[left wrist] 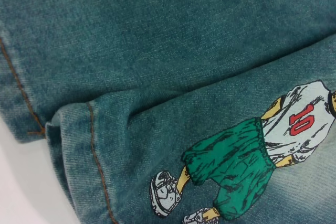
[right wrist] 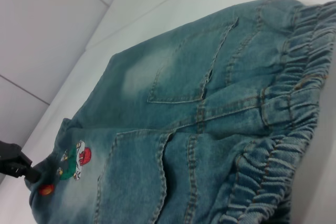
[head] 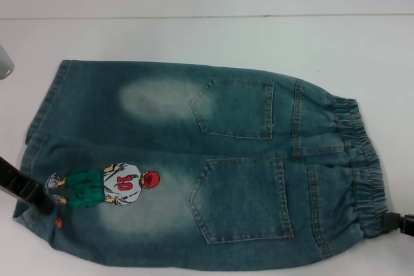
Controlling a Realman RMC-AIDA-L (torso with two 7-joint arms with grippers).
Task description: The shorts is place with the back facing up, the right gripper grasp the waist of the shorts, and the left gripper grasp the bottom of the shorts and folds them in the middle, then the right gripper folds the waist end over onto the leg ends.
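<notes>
Left claw [head: 40, 200], black, sits at the hem [head: 32, 159] of the shorts [head: 207, 166]; right claw [head: 396, 223] at the waist [head: 359, 166] corner. The left grips the hem; whether the right grips cannot be told. Shorts lie flat, pockets up, on the white bench [head: 207, 37].

The denim shorts [head: 213, 166] lie flat and spread out on the white bench [head: 194, 37], back side up, with the puckered elastic waist [head: 359, 166] toward the robot's right and the leg hems [head: 39, 140] toward its left. The fabric is blue with a faded wash and pale bleached patches. Two pointed back pockets [head: 242, 198] sit side by side near the waist. A cartoon basketball player [head: 107, 185] numbered 10 is printed on the nearer leg, beside an orange ball [head: 59, 222] at the hem.
</notes>
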